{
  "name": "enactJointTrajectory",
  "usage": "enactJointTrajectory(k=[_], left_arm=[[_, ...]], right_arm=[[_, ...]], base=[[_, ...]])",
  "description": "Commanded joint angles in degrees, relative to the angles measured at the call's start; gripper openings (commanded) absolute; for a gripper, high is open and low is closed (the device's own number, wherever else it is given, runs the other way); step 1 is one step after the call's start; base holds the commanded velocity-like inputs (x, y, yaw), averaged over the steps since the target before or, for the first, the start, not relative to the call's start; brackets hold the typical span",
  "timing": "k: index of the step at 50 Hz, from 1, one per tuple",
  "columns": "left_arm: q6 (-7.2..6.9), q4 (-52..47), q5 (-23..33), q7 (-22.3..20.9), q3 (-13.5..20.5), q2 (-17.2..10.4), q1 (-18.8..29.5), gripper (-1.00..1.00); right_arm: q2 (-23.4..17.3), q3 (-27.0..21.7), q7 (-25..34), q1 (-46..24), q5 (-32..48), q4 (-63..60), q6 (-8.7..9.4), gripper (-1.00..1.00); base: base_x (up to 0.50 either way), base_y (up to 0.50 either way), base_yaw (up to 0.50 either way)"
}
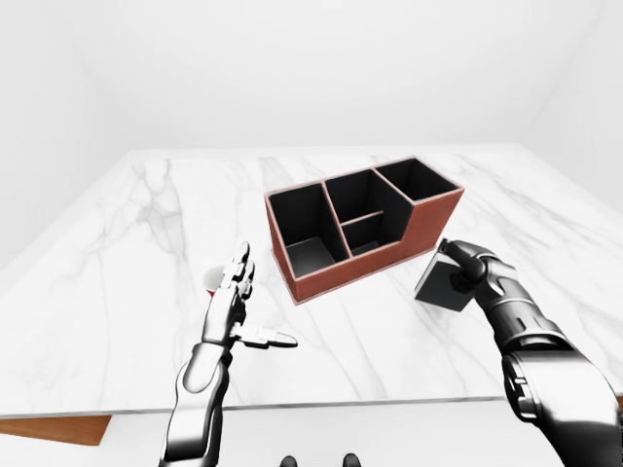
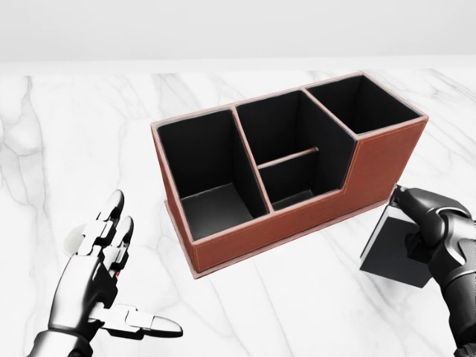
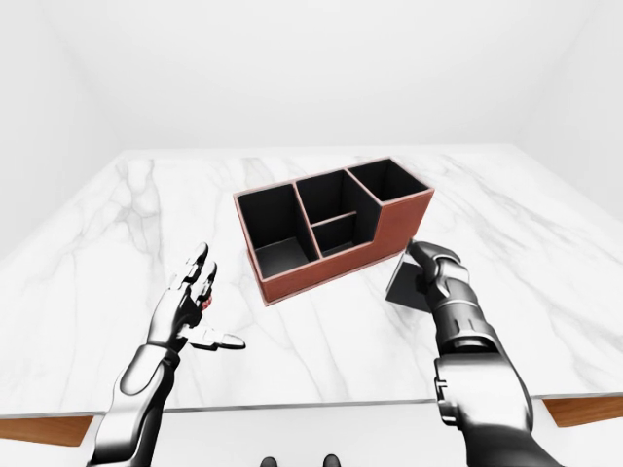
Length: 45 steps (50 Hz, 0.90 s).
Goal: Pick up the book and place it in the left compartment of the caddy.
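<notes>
The brown caddy (image 2: pixel 245 245) with black compartments stands at an angle in the middle of the head view. Its left compartment (image 2: pixel 216 204) is open and holds nothing. A dark grey book (image 2: pixel 390 256) is at the lower right, tilted on edge just beside the caddy's right end. My right hand (image 2: pixel 409 219) is shut on the book, with fingers over its top edge and thumb on its cover. My left hand (image 2: pixel 141 268) is open and empty at the lower left, apart from the caddy, palm turned towards it.
The white marble table (image 1: pixel 127 253) carries everything; its near edge runs along the bottom of the left-eye view. A small red and white object (image 1: pixel 209 280) lies on the table, partly hidden behind my left hand.
</notes>
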State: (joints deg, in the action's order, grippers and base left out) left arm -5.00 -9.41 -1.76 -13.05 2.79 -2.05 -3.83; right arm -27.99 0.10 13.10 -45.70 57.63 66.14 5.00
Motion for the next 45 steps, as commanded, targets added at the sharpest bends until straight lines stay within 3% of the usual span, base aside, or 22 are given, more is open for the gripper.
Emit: enactJointTrajectory(k=[1,5,11,33,45], left_arm=[[0.0,-0.9,0.12,-0.26,-0.08,0.03,-0.63,1.0],[0.0,-1.33,0.08,-0.4,-0.06,0.07,-0.88,1.0],[0.0,-1.1,0.21,-0.6,-0.17,0.07,-0.86,1.0],[0.0,-0.96,-0.76,-1.21,0.75,-0.27,-0.06,1.0],[0.0,-0.77,-1.13,-1.55,1.16,-0.39,0.26,1.0]], right_arm=[[3.8,-0.76,9.82,4.42,2.5,-15.69,0.0,-1.0],[6.9,-1.15,20.17,8.42,4.83,-30.3,0.0,-1.0],[10.93,-1.48,26.9,9.92,8.95,-44.64,0.0,-1.0],[16.86,-0.76,26.9,-1.24,21.97,-60.98,0.0,-1.0],[19.45,-0.9,26.9,-7.06,17.54,-56.58,0.0,-1.0]], base=[[0.0,0.0,0.0],[0.0,0.0,0.0],[0.0,0.0,0.0],[0.0,0.0,0.0],[0.0,0.0,0.0]])
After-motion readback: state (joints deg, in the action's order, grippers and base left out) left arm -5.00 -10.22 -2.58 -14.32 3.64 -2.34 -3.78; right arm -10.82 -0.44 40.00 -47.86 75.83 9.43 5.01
